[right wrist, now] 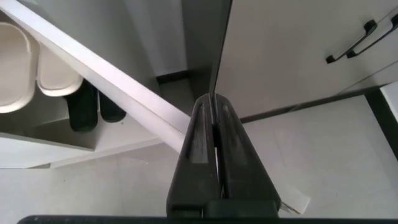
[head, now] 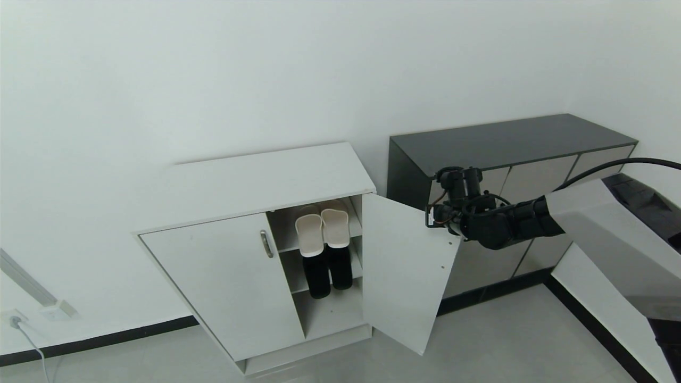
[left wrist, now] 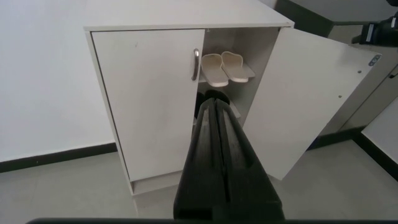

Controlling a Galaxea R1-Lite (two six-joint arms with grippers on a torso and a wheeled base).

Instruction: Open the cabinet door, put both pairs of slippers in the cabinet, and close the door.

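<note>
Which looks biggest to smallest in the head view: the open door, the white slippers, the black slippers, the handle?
1. Open door.
2. White slippers and black slippers: about alike, so I can't rank them.
3. Handle.

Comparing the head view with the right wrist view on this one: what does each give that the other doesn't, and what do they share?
Head view adds: the white cabinet's top, its closed left door with handle, a wall socket. Right wrist view adds: a black handle on the dark cabinet's front. Shared: right gripper, shut, at the open door's top edge; white slippers on the shelf above the black slippers.
</note>
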